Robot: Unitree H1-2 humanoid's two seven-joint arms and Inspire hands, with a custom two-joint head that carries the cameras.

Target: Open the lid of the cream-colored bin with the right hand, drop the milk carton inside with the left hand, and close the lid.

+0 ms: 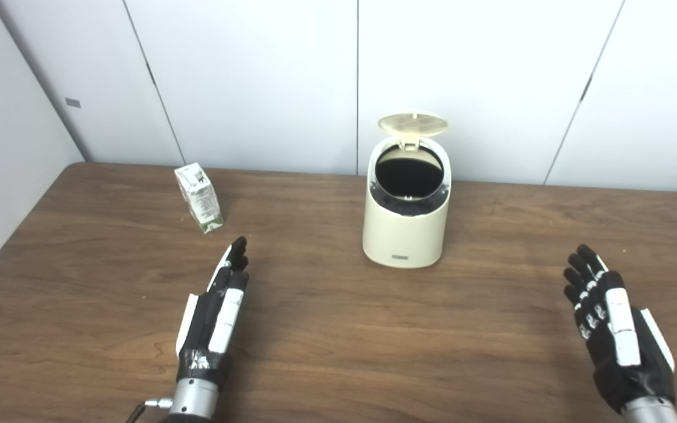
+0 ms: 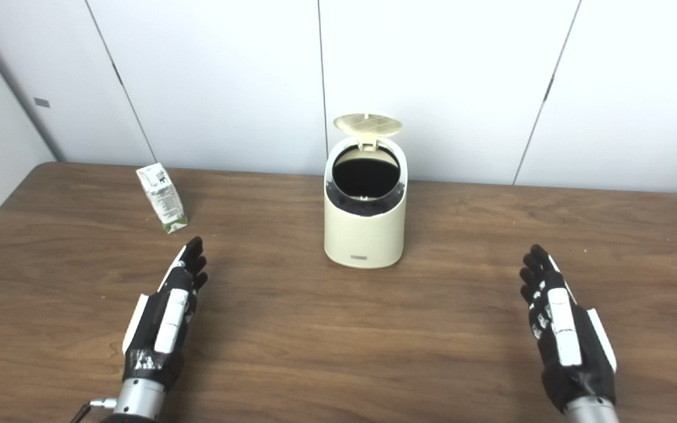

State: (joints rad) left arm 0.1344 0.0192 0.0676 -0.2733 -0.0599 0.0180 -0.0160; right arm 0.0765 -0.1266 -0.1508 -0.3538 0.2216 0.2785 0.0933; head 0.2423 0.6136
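The cream-colored bin (image 1: 406, 235) stands upright near the table's middle, toward the back. Its round lid (image 1: 413, 123) is tipped up on the rear hinge, and the dark opening (image 1: 408, 171) shows. A small white and green milk carton (image 1: 198, 197) stands tilted at the back left, apart from the bin. My left hand (image 1: 218, 308) hovers open over the near left of the table, fingers stretched toward the carton but short of it. Over the near right, my right hand (image 1: 609, 320) is open too, holding nothing, well clear of the bin.
The brown wooden table (image 1: 338, 329) ends at white wall panels (image 1: 256, 82) just behind the bin and carton. A grey wall closes in the left side. Bare tabletop lies between the two hands and in front of the bin.
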